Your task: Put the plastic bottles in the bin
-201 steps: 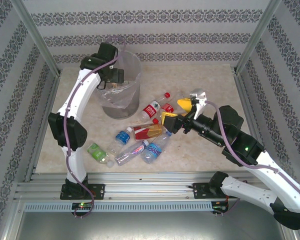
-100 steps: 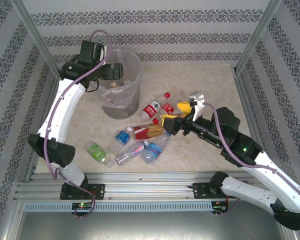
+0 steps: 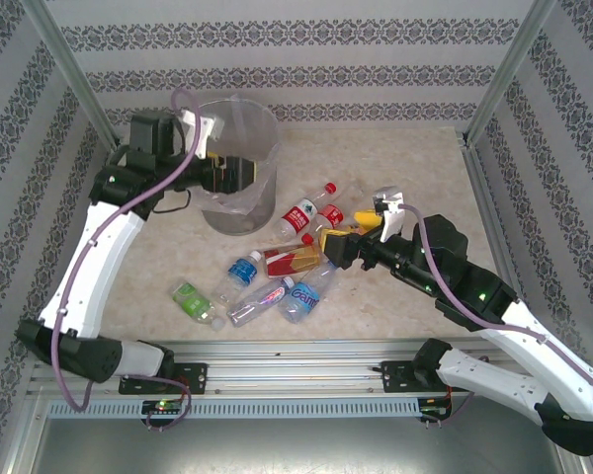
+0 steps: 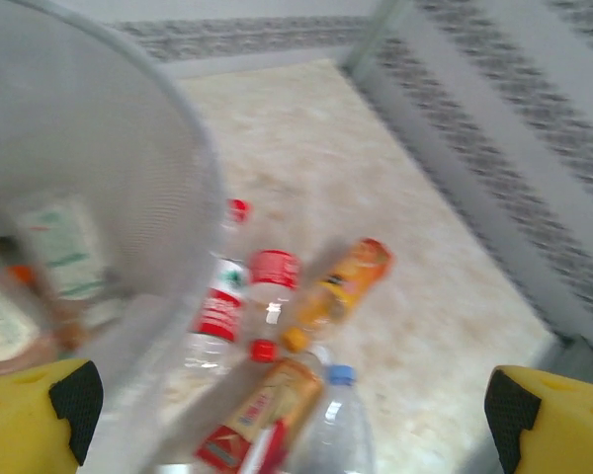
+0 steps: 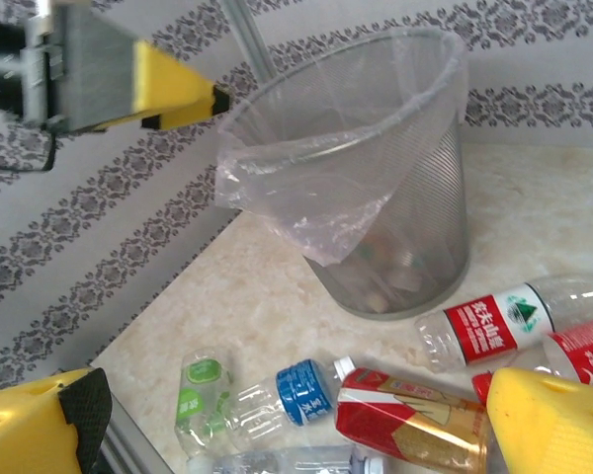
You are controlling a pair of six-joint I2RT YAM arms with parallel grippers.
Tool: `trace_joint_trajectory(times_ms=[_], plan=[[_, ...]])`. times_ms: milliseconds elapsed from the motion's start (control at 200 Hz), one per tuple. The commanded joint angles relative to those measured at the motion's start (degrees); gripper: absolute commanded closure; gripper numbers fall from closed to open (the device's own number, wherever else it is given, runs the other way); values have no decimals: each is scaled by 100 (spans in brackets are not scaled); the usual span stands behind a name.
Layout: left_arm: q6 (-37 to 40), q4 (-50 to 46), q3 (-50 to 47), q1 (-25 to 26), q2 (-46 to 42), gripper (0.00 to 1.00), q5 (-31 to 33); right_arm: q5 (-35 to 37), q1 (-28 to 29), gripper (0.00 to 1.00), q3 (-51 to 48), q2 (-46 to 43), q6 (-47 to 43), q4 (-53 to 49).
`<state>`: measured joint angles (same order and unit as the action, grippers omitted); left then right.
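At the far left of the table, the left gripper (image 4: 289, 400) hangs near the rim of the round grey mesh wastebasket lined with a crinkled clear bag (image 3: 249, 209). Its yellow fingers are spread wide and hold nothing. Blurred labelled shapes show through the bin's wall, so some bottles seem to be inside.

To the right of the bin and nearer the arms, the small clear plastic bottles lie on their sides in a loose cluster. A green-labelled bottle (image 3: 194, 301) lies by itself, followed by a blue-labelled bottle (image 3: 244, 269) and a red-and-gold bottle (image 3: 292, 260). Two red-labelled bottles (image 3: 301, 215) lie near the bin's foot, with an orange bottle (image 4: 341, 286) just beside them.

Farthest right, the right gripper (image 5: 295, 407) hovers high above the cluster, its fingers also wide apart and empty. In the wrist view the red-and-gold bottle lies between them.

Most bottles look empty, so they are probably very light, thin-walled and easily dented. They are smooth and prone to roll or squirt out of a pinch. A hold across the labelled middle, with the fingers square to the long axis, should suit best. The tapered neck and cap would likely slip.
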<state>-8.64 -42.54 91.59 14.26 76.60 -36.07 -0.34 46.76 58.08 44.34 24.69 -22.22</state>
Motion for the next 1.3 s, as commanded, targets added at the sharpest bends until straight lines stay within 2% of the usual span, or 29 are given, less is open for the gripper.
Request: trace_joint_trajectory(times_ms=[0,210,315,430,664,824,1044,1294], plan=[[-47,1042,-623,84,-511,0,-1333,274,79,3,-69,8,366,-213],[-44,1101,-1434,394,-1023,0,-1079,236,79,2,-320,23,537,-98],[294,787,-1590,653,-1124,0,-777,178,81,2,-443,29,571,-150],[602,410,-1741,1025,-1199,0,-257,60,79,2,-626,-60,622,-91],[732,-337,-1944,1648,-1082,0,876,100,79,2,-754,-394,521,-481],[523,-732,-2096,2035,-752,7,1876,144,79,2,-916,-719,425,-617],[-64,-1170,-2289,2138,-183,9,2838,3,79,2,-1044,-779,314,-600],[-169,-1135,-2872,2125,13,8,3315,-114,79,2,-1295,-768,327,-292]])
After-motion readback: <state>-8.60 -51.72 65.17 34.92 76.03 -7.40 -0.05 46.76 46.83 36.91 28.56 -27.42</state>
